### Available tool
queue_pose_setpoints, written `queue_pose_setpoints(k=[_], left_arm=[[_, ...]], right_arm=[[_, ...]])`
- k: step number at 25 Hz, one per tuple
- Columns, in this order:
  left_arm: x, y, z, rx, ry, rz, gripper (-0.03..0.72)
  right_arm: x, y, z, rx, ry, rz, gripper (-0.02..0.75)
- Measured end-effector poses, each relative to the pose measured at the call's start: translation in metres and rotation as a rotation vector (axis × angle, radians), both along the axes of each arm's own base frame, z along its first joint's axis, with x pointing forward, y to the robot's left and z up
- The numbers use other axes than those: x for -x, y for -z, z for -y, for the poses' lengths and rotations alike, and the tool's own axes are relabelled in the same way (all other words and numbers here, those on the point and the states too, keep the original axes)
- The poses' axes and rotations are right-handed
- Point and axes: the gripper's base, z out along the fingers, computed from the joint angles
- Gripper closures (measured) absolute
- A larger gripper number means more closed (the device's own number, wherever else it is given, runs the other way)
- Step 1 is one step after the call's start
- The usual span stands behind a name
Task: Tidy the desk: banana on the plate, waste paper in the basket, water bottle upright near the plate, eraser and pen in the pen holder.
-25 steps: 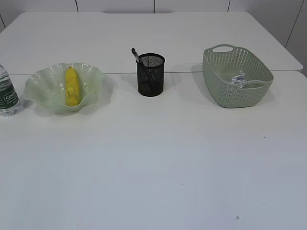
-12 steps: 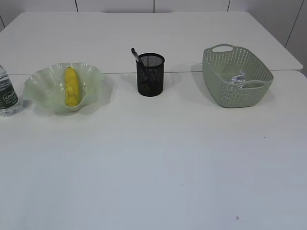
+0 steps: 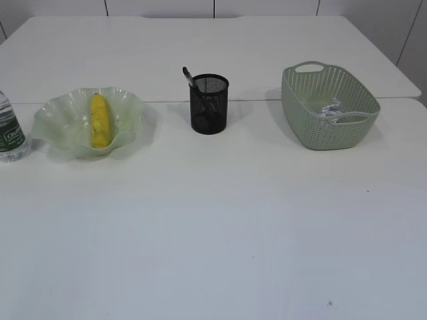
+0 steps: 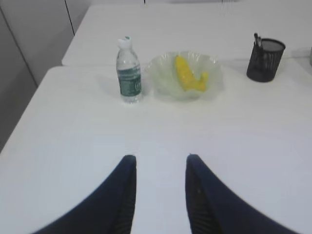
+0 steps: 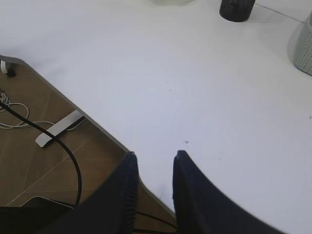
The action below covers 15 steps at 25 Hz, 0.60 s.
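Main risk, as I judge it: the water bottle (image 4: 129, 70), upright just beside the plate (image 4: 163, 83), tips if an arm sweeps past. Banana (image 3: 100, 120) on plate, waste paper (image 3: 331, 109) in basket (image 3: 307, 113). Left gripper (image 4: 158, 195) and right gripper (image 5: 152, 187) part-open, empty. Plain white desk (image 3: 213, 227); brown floor with cables.

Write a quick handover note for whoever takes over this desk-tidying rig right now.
Left end effector: open, empty, above bare desk.
Right end effector: open, empty, over the desk's near edge.
Done: banana on the plate; water bottle upright beside the plate; waste paper in the basket; pen in the pen holder.
Left: eraser isn't clearly visible; check the holder.
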Motion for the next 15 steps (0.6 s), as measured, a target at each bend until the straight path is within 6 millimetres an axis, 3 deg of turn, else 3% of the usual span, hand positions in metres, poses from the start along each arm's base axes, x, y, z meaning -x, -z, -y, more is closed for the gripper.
queue_pose_setpoints(k=[15], left_arm=[[-0.06, 0.072, -0.007, -0.007, 0.001, -0.212, 0.454]], right_arm=[[0.0, 0.0, 0.0, 0.0, -0.001, 0.003, 0.546]])
